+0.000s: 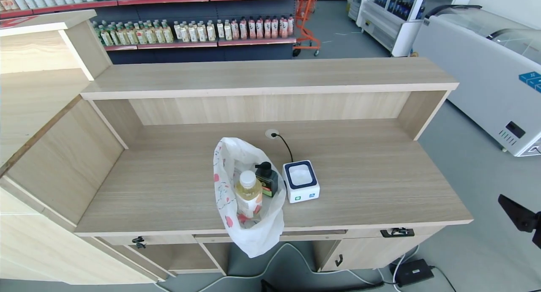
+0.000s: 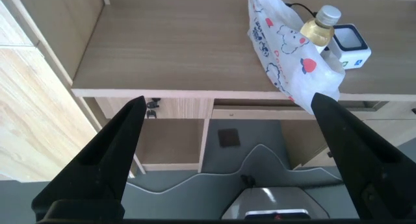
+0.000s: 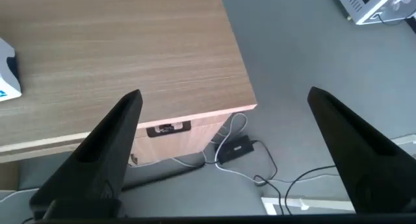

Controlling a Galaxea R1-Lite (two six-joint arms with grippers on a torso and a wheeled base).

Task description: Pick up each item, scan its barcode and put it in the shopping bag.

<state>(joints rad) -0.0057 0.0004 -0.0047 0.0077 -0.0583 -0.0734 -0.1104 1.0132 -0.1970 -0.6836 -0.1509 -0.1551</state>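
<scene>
End effector left (image 2: 227, 100) spread | bottle (image 1: 248, 195) upright, cap up, in shopping bag (image 1: 221, 186)

Left tool (image 2: 227, 100) fingers spread wide, holding nothing; right tool (image 3: 224, 93) likewise spread, empty.

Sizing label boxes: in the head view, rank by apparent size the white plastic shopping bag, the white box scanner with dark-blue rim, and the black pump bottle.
1. White plastic shopping bag
2. White box scanner with dark-blue rim
3. Black pump bottle, partly hidden in the bag
</scene>
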